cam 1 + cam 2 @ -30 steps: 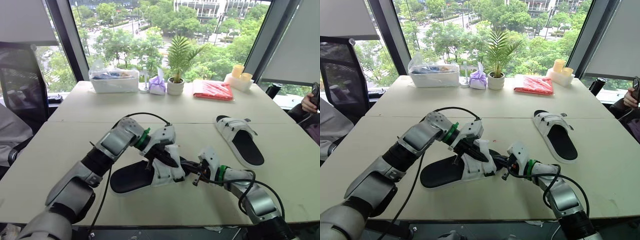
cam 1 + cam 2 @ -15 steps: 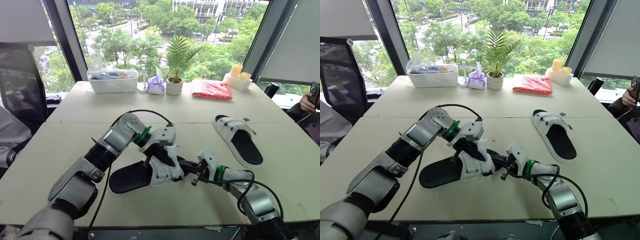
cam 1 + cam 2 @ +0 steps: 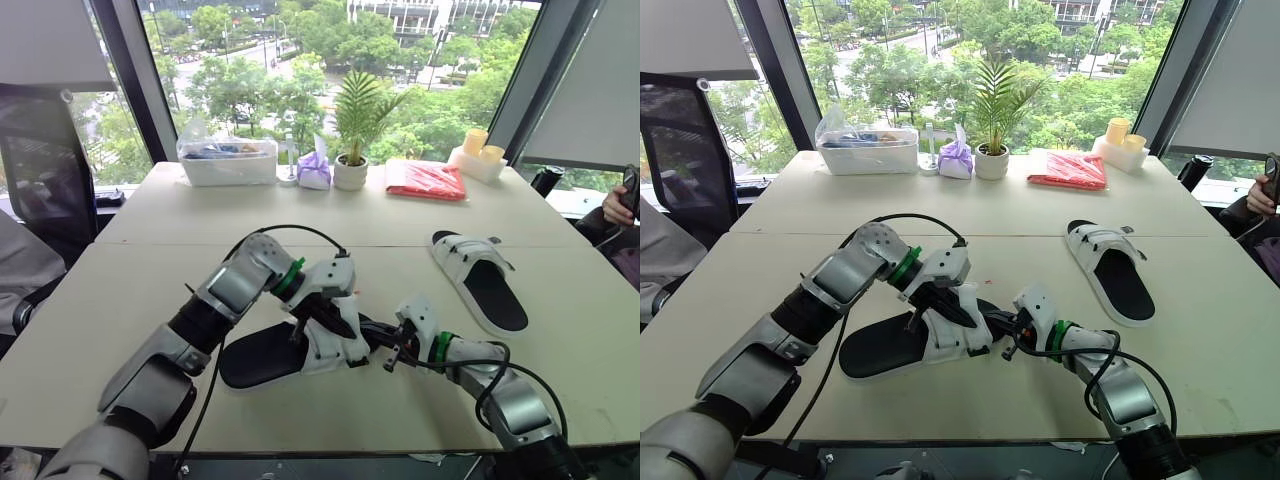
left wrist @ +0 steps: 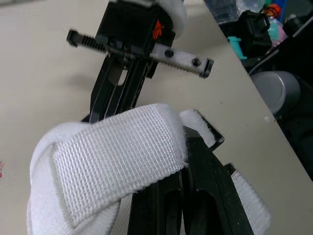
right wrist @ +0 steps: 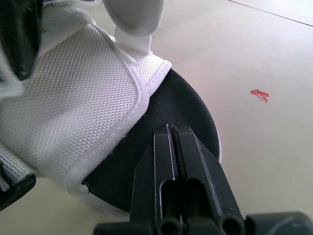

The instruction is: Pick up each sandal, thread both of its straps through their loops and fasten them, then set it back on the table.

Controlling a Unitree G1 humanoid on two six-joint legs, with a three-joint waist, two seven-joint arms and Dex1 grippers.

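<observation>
Strap point(image 4: 112, 161) pinched in left gripper point(image 3: 335, 318) | right gripper point(image 5: 171, 132) closed, empty, at sandal point(image 3: 255, 360) footbed edge | advice — pin sole, feed strap squarely into loop

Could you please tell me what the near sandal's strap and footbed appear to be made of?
Strap: white woven webbing, probably nylon or polyester, matte; a coarse ribbed weave shows clearly. Footbed: black, smooth and matte, likely foam or rubber; no weave or grain shows, so the exact material stays open.
</observation>
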